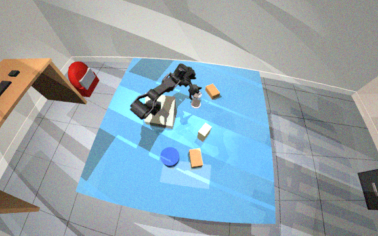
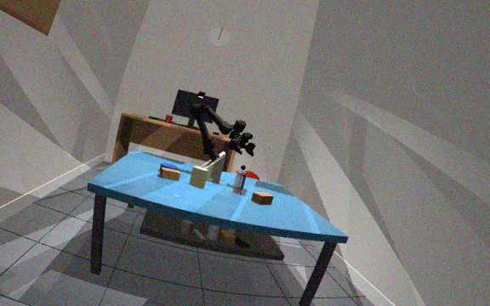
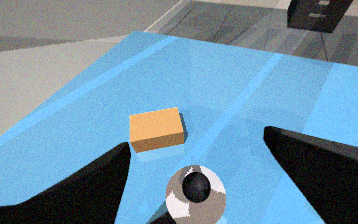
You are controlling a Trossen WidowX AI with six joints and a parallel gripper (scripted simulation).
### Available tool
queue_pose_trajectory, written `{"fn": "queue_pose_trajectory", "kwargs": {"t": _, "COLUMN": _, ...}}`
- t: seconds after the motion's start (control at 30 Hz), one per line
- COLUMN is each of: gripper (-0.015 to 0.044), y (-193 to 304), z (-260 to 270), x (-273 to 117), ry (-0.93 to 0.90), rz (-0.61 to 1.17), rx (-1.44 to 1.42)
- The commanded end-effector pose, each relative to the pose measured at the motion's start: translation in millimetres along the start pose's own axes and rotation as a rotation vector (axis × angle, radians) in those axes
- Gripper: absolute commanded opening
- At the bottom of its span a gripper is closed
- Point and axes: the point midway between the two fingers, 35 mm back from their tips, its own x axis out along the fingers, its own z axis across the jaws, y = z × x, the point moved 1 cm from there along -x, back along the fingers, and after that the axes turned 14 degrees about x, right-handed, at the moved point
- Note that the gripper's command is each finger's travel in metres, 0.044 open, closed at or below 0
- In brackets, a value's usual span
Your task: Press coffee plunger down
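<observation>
The coffee press point(image 1: 195, 102) point(image 2: 239, 183) point(image 3: 217, 196) stands upright on the blue table point(image 1: 235, 190) point(image 2: 211, 217) point(image 3: 80, 112). Its black plunger knob point(image 2: 242, 167) point(image 3: 196, 187) sits just above the lid, with only a small gap showing in the exterior view. My gripper point(image 2: 246, 152) point(image 3: 197, 140) is open and empty, with its fingers wide apart. It hangs above the press, clear of the knob. In the wrist view the knob shows low between the two fingers. In the top view the gripper covers part of the press top.
An orange block point(image 1: 212, 91) point(image 2: 262, 198) point(image 3: 155, 125) lies close to the press. A cream block point(image 1: 204, 132) point(image 2: 198, 177), another orange block point(image 1: 195, 158) point(image 2: 169, 173) and a blue disc point(image 1: 170, 157) point(image 2: 168, 166) lie farther off. A pale slab point(image 1: 170, 115) is beneath the arm.
</observation>
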Motion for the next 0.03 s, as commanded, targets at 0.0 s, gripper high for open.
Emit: {"fn": "queue_pose_trajectory", "kwargs": {"t": 0.0, "gripper": 0.0440, "y": -0.4, "z": -0.5, "x": -0.6, "ry": 0.004, "rz": -0.001, "rx": 0.003}}
